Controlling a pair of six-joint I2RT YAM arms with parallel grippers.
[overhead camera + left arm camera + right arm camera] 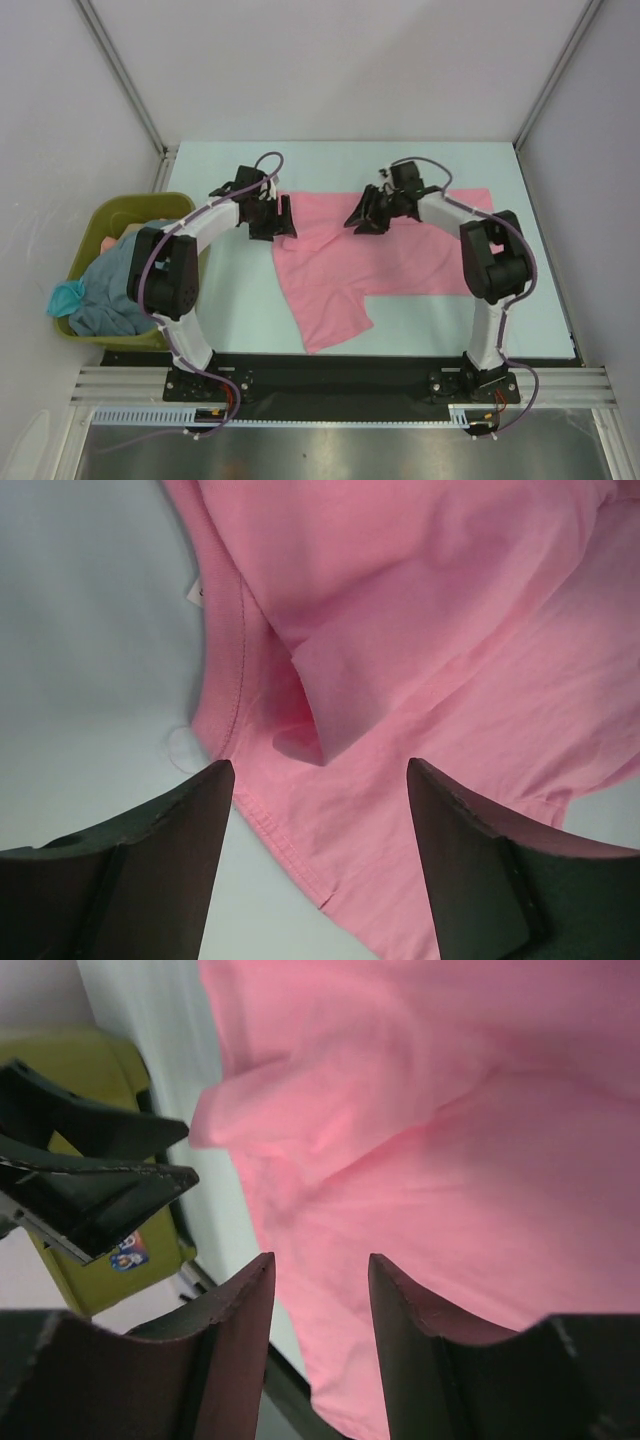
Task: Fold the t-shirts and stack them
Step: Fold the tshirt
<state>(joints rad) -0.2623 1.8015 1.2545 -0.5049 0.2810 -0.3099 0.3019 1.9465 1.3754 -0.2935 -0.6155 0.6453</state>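
The pink t-shirt (385, 250) lies partly spread on the pale table, one sleeve pointing toward the near edge. My left gripper (284, 222) is open over the shirt's far left edge. In the left wrist view (318, 765) its fingers straddle a stitched hem of the pink t-shirt (420, 660), with a small raised fold just beyond. My right gripper (358, 218) is partly open and closing over the shirt's upper middle. In the right wrist view (320, 1258) nothing is between its fingers, with the pink cloth (450, 1160) below. A grey-blue shirt (105, 285) and a teal one (65, 297) are heaped in the bin.
The olive-green bin (180, 205) stands off the table's left edge and also shows in the right wrist view (60, 1060). White walls enclose the table on three sides. The black rail (330, 365) with the arm bases runs along the near edge.
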